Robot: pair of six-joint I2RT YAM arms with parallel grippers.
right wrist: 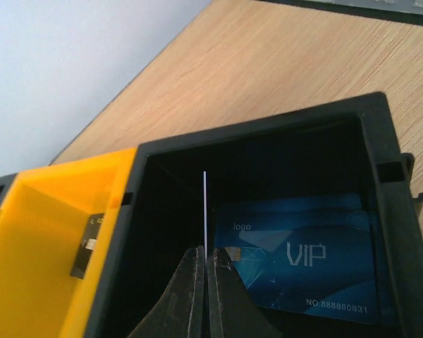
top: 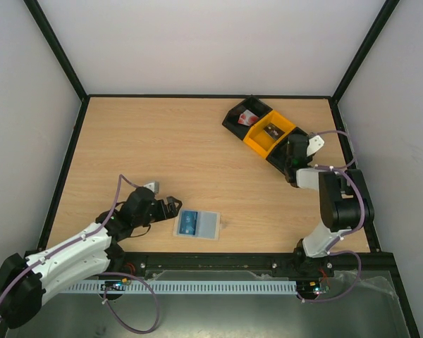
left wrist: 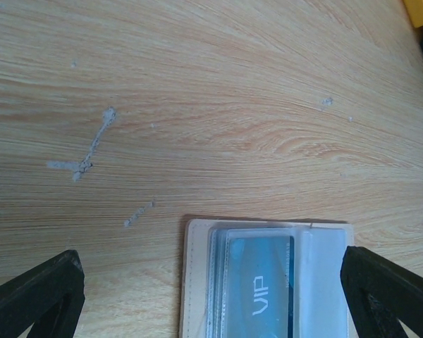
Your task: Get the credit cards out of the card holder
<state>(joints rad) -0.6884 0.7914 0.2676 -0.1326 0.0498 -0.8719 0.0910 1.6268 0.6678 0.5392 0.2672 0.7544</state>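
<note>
step in hand, by my reading: drop-off of a pulled card. right claw point(right wrist: 205, 255) is pinched tight on a thin card point(right wrist: 205, 204), seen edge-on as a pale sliver standing up between the tips, held over the black bin point(right wrist: 268, 151). a vip card point(right wrist: 303, 260) lies flat on that bin's floor: glossy blue, teal facets, white lettering. alongside, the yellow bin point(right wrist: 49, 232) holds a small dark item point(right wrist: 88, 246).

holder point(left wrist: 324, 278) lies flat on the desk point(top: 169, 141) near the front edge, well apart from the bins. pale translucent film with a cream welded-looking border, two pockets side by side. one pocket shows a blue card point(left wrist: 257, 285) inside, "vip" legible through the film. the other looks empty.

left claw point(top: 173, 205) stands wide with nothing in it, low at the holder's left end. its dark fingers point(left wrist: 35, 299) frame the holder in the wrist view.

desk: pale wood-grain laminate, smooth, a few whitish scuffs.

next move, as i judge it: right claw opens so the thin card falls into the black bin. then the card in the pocket needs drawing out. slick plastic in a snug sleeve, so one claw likely pins the holder while the other catches the card's edge. the holder looks light and may slide.
</note>
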